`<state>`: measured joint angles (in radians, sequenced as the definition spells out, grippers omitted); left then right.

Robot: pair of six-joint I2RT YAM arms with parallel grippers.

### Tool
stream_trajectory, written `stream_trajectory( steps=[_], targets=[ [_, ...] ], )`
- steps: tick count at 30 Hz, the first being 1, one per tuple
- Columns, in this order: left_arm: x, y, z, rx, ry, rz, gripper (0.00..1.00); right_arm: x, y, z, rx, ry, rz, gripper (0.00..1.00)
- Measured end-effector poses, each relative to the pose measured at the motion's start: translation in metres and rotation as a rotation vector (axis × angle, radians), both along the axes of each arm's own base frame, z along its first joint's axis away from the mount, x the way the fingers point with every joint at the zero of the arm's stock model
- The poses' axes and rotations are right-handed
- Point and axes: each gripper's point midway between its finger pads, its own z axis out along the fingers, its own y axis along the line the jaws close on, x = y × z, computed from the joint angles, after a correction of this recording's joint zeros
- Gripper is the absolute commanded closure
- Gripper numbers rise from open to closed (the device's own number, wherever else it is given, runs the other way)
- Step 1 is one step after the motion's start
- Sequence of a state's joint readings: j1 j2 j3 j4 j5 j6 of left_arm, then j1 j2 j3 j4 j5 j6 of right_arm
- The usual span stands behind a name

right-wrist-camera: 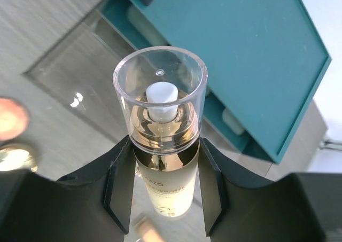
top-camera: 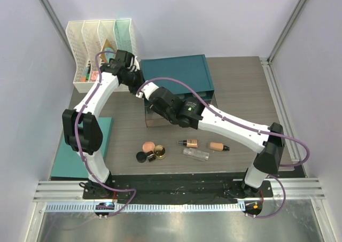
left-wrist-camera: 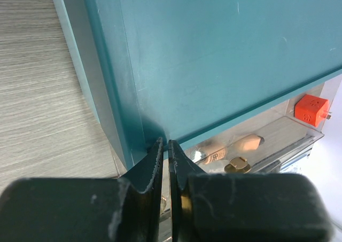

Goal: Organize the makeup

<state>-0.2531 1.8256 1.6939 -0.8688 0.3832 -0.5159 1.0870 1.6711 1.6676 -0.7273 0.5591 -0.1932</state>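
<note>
Putting the foundation bottle (right-wrist-camera: 163, 194) into the clear box (left-wrist-camera: 299, 140) looks like the step right now. To do it well, the right arm should go down slowly and set the bottle on a bare spot of the box floor. It should stay away from the tan tube (left-wrist-camera: 231, 148) and the small red cube (left-wrist-camera: 311, 109) inside. The fingers should open only when the bottle rests on the bottom, so it does not tip.

The right gripper (right-wrist-camera: 165, 188) is about half open, with a finger pressed on each side of the bottle. The bottle stands straight up in the middle of the right wrist view, above the box.

The left gripper (left-wrist-camera: 166, 155) is almost closed. Its tips pinch the edge of the teal lid (left-wrist-camera: 214, 55), and I think it holds the lid up.

More makeup lies on the table in the lower middle of the top view: a pink blush compact (top-camera: 149, 146), a black jar (top-camera: 141, 156) and a gold-rimmed compact (top-camera: 160, 154).
</note>
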Motion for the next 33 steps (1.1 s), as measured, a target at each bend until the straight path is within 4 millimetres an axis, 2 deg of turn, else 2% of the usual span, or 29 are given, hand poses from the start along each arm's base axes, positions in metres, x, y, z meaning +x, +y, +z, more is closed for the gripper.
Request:
stream_trajectory(
  steps=[3, 9, 14, 15, 17, 18, 20, 21, 22, 24, 28, 33],
  targets=[
    [0.000, 0.000, 0.000, 0.000, 0.000, 0.000, 0.92, 0.019, -0.004, -0.012, -0.048, -0.022, -0.001, 0.99],
    [0.000, 0.000, 0.000, -0.001, 0.000, 0.000, 0.92, 0.048, -0.007, -0.024, -0.078, -0.053, -0.004, 0.97],
    [0.000, 0.000, 0.000, -0.001, 0.000, 0.000, 0.92, 0.051, -0.001, -0.047, -0.119, -0.023, 0.040, 0.88],
    [0.000, 0.000, 0.000, -0.001, 0.000, 0.000, 0.92, 0.049, 0.001, -0.051, -0.124, -0.012, 0.054, 0.86],
    [0.000, 0.000, 0.000, -0.001, 0.000, 0.000, 0.91, 0.046, 0.005, -0.060, -0.135, 0.014, 0.083, 0.73],
    [0.000, 0.000, 0.000, -0.001, 0.000, 0.000, 0.92, 0.045, 0.007, -0.064, -0.137, 0.026, 0.095, 0.59],
    [0.000, 0.000, 0.000, -0.001, 0.000, 0.000, 0.91, 0.043, 0.010, -0.070, -0.137, 0.045, 0.114, 0.45],
    [0.000, 0.000, 0.000, -0.001, 0.000, 0.000, 0.91, 0.042, 0.012, -0.072, -0.137, 0.053, 0.121, 0.32],
    [0.000, 0.000, 0.000, -0.001, 0.000, 0.000, 0.91, 0.041, 0.013, -0.074, -0.137, 0.063, 0.128, 0.26],
    [0.000, 0.000, 0.000, -0.001, 0.001, 0.000, 0.91, 0.041, 0.014, -0.077, -0.138, 0.074, 0.132, 0.22],
    [-0.001, 0.000, 0.000, -0.001, 0.007, -0.002, 0.91, 0.047, 0.020, -0.073, -0.121, 0.071, 0.118, 0.20],
    [-0.001, 0.000, -0.001, -0.002, 0.009, -0.002, 0.91, 0.056, 0.023, -0.058, -0.090, 0.041, 0.071, 0.20]
  ],
)
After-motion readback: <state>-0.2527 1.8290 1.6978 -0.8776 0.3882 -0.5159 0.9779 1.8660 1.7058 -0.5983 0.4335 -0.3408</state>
